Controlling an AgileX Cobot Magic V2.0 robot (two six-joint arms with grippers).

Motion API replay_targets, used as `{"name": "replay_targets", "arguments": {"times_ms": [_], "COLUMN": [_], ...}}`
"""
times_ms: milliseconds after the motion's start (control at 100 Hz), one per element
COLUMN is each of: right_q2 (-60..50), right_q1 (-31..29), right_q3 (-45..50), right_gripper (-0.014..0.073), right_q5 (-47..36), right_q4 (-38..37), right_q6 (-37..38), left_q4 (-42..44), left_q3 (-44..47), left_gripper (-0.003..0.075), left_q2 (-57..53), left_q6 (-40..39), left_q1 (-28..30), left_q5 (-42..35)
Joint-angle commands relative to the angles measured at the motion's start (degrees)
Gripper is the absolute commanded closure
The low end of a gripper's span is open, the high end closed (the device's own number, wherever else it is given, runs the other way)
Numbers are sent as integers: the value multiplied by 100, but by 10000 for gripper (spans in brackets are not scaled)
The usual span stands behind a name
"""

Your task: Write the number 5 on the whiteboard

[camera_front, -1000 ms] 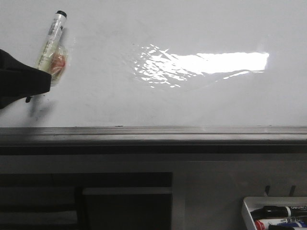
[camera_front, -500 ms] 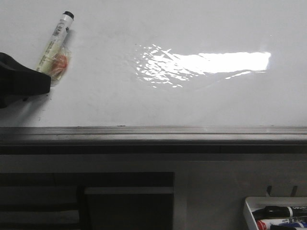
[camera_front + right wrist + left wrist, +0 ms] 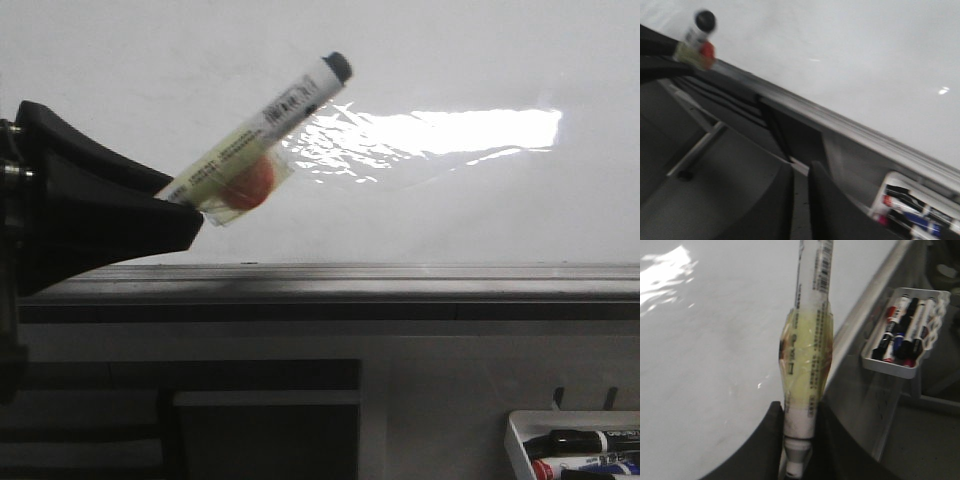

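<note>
Near right, below the ledge, white tray with black, red and blue markers hangs off the frame. Grey metal ledge runs along the whiteboard's lower edge. Left gripper clamped on a white marker, taped yellow with an orange patch, dark capped end tilted up-right. Whiteboard behind it is glossy with a bright glare right of center; no number 5 visible. Right gripper: fingers nearly together, holding nothing.
</note>
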Motion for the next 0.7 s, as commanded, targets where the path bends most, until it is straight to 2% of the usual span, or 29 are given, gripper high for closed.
{"name": "replay_targets", "arguments": {"times_ms": [0,40,140,330,690], "right_q2": [441,614,1095,1761,2160], "right_q1": [473,678,1212,1963,2029], "right_q3": [-437,-534,-727,-942,-1113], "right_gripper": [403,306,192,195,197], "right_q5": [-461,-522,-793,-1625,-2097], "right_q4": [449,438,438,410,410], "right_q6": [-74,-74,-74,-82,-82], "left_q4": [344,448,603,807,995], "left_q3": [-134,-134,-134,-134,-134], "left_gripper": [741,741,741,741,741], "left_q2": [-185,-212,-263,-263,-263], "left_q6": [-38,-38,-38,-38,-38], "left_q1": [-142,-195,-246,-246,-246], "left_q5": [-523,-618,-977,-1461,-1446]}}
